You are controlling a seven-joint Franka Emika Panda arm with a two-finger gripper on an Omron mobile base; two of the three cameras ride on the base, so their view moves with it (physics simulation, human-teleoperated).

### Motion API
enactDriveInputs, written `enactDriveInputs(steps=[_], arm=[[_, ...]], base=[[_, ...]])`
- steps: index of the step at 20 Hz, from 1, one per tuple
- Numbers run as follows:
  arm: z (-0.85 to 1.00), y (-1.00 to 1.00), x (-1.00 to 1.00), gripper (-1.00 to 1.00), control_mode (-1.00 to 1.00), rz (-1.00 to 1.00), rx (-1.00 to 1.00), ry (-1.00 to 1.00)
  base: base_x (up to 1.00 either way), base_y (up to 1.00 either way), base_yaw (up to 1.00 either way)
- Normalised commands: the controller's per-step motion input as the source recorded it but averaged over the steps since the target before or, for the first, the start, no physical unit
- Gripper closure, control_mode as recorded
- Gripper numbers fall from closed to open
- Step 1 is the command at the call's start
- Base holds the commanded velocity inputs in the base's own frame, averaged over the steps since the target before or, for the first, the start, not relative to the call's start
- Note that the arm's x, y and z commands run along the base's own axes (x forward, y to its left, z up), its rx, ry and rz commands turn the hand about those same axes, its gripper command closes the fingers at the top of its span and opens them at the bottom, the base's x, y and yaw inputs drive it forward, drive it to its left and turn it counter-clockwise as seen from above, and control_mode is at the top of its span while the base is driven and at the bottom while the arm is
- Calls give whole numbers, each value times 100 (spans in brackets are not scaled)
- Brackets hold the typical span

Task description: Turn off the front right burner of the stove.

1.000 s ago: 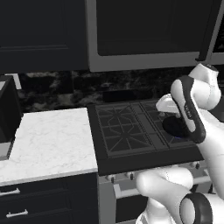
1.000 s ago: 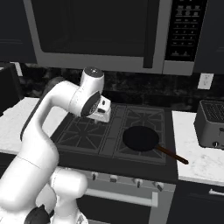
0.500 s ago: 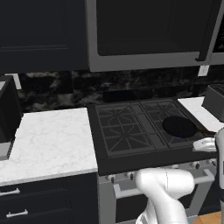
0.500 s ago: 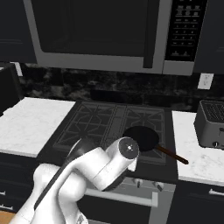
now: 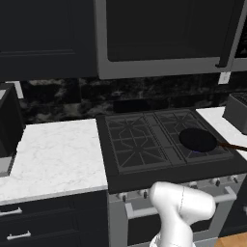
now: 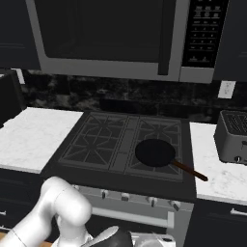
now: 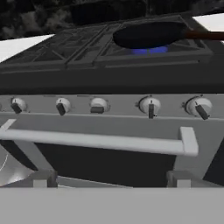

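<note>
The stove (image 5: 144, 144) is a black gas cooktop with a silver face (image 7: 122, 109). A dark pan (image 7: 148, 34) sits on the front right burner (image 7: 149, 50), where a blue flame glows under the pan's edge. The same pan (image 6: 155, 152) is at the cooktop's front right. Six round knobs run along the face; the two rightmost knobs (image 7: 150, 106) (image 7: 199, 106) sit below that burner. My gripper (image 7: 111, 180) is open, low in front of the stove, below the bar handle (image 7: 100, 141), holding nothing. Its fingertips (image 7: 43, 179) are apart from the stove face.
A toaster (image 6: 234, 137) stands on the white marble counter (image 6: 217, 169) right of the stove. The pan's handle (image 6: 190, 171) juts toward the front right. More counter (image 5: 53, 154) lies to the left, and a microwave (image 6: 116, 34) hangs overhead. My arm (image 5: 181, 207) is folded low before the oven.
The arm has swung down from above the cooktop to low in front of the stove's face. The pan and stove have not moved.
</note>
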Motion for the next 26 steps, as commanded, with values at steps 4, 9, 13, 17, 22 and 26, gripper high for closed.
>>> enactDriveInputs(steps=[4, 9, 13, 17, 22, 26], arm=[[-60, -100, -1, -100, -100, -2, -11, -59], [-44, -92, 22, -100, -100, -4, -1, -69], [-29, -46, 9, -100, -100, 0, 0, -22], [-1, -4, 46, -100, -100, 0, 0, -3], [0, 0, 59, -100, -100, 0, -5, -8], [0, -6, 59, -100, -100, 3, -1, -3]], base=[[0, 0, 0], [0, 0, 0], [0, 0, 0], [0, 0, 0], [0, 0, 0], [0, 0, 0]])
